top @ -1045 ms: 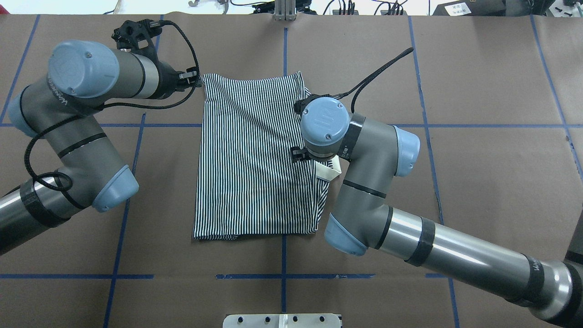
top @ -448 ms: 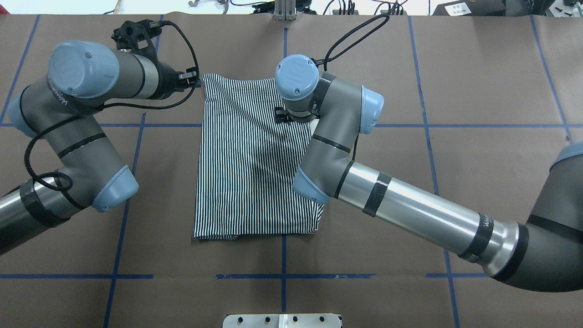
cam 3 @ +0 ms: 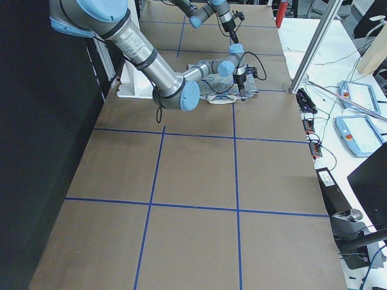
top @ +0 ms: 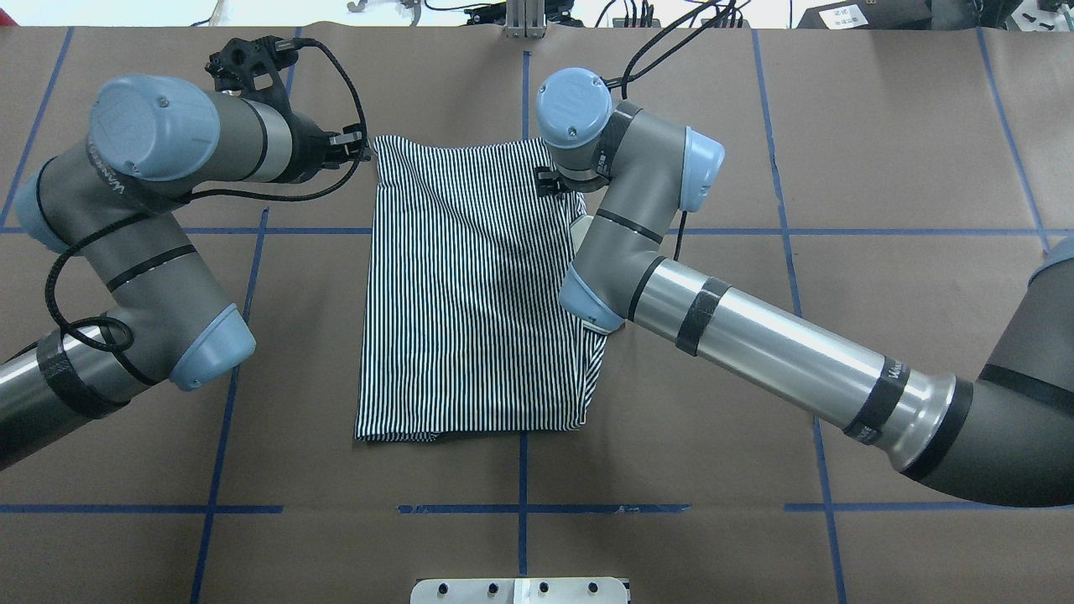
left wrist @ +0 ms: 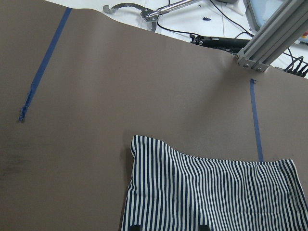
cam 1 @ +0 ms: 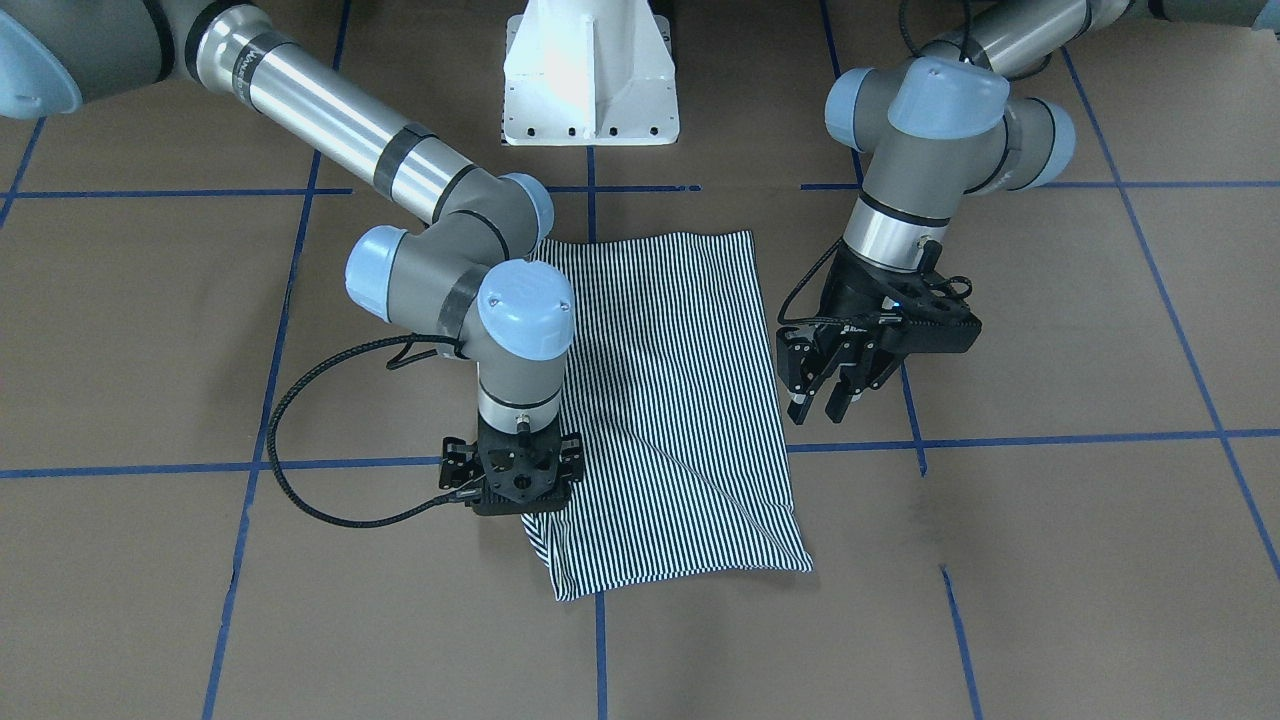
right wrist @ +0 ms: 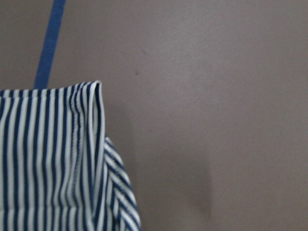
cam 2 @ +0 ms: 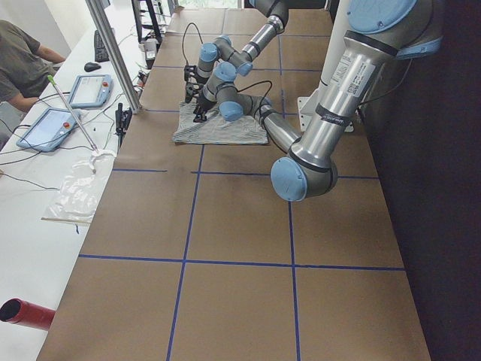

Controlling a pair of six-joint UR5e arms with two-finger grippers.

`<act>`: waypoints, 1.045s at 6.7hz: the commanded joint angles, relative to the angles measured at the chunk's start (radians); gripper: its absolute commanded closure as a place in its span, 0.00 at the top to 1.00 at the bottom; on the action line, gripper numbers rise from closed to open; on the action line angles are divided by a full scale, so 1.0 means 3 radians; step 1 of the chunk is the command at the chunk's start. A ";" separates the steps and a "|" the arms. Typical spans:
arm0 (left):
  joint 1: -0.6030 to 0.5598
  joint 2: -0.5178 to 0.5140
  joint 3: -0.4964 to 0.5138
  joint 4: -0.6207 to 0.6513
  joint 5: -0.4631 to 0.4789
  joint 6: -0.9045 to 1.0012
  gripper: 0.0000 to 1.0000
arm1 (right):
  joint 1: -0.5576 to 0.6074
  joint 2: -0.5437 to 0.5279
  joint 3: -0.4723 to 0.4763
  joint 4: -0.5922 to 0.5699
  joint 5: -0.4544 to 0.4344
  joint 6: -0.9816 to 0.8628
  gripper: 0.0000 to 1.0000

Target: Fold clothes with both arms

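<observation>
We are mid-fold: the striped polo shirt (top: 470,294) lies flat on the tabletop (top: 881,168), right gripper (cam 1: 512,487) on its far corner, jaws hidden, so we cannot tell their state. The left gripper (cam 1: 818,408), jaws part open and empty, hovers beside the other far corner, likely our next grasp.

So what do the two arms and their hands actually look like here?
The left arm and right arm are grey jointed tubes with light-blue caps, bare silver sections, black bands and small lettering. The left hand and right hand are black, two-fingered, each fed by a braided black cable looping off the wrist.
</observation>
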 commanded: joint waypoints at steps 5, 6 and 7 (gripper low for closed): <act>0.0000 0.0047 -0.0041 -0.0005 -0.0035 0.0010 0.50 | -0.0432 -0.0788 0.1495 -0.0021 0.0038 0.1554 0.89; -0.0030 0.0078 -0.0107 -0.0005 -0.0289 0.0000 0.50 | -0.0661 -0.0968 0.1783 -0.0031 -0.0197 0.2077 0.80; -0.0061 0.0078 -0.0112 0.0000 -0.0469 -0.0127 0.50 | -0.0866 -0.1061 0.1968 -0.0158 -0.0330 0.2548 0.72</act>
